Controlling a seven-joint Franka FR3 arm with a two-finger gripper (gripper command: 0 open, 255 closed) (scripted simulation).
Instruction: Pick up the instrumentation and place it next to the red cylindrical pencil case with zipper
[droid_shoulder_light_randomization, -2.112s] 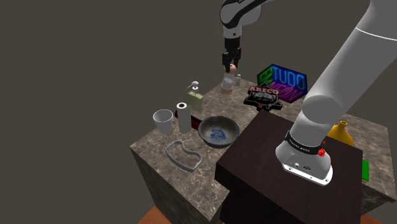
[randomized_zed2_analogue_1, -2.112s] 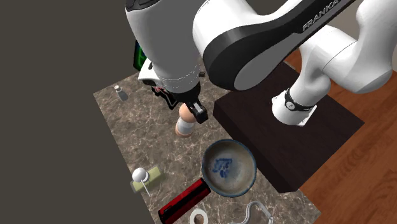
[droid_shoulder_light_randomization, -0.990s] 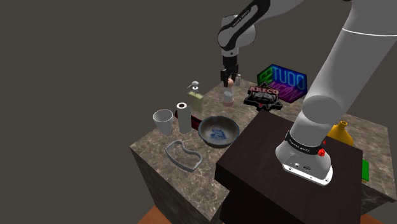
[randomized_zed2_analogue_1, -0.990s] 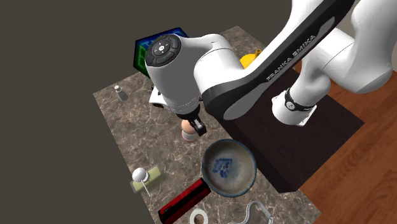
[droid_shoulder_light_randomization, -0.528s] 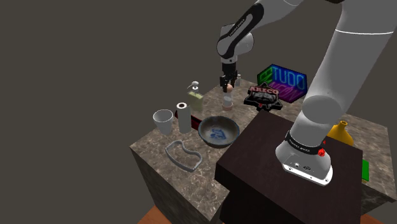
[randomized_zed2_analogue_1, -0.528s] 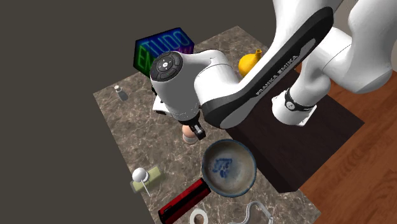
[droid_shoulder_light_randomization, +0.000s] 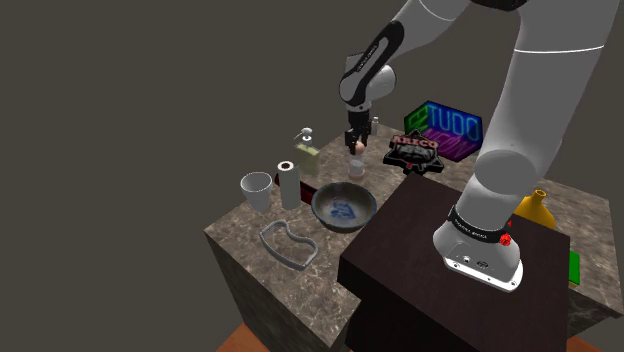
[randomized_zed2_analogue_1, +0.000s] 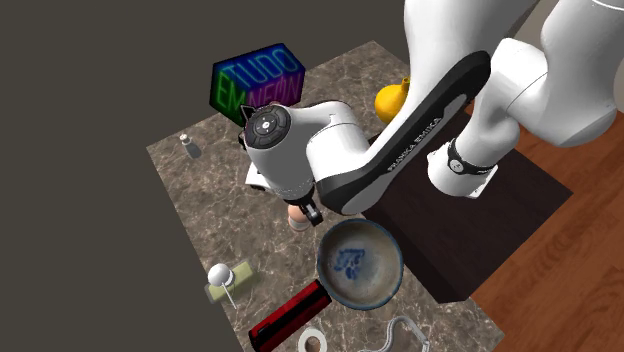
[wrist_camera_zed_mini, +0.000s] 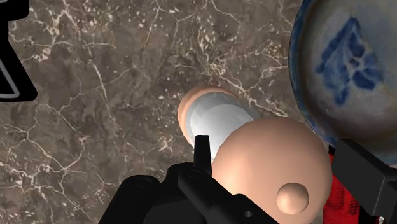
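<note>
Item 1: peach instrument (wrist_camera_zed_mini: 267, 159), pinched in my jaws above counter (wrist_camera_zed_mini: 95, 95). Step: transport. Next, likely: lower beside red pencil case (randomized_zed2_analogue_1: 288, 314).

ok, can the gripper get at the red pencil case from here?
Probably yes: the gripper, shut on the peach instrument, hangs close by; only the blue-patterned bowl and the white roll crowd the red pencil case.
</note>
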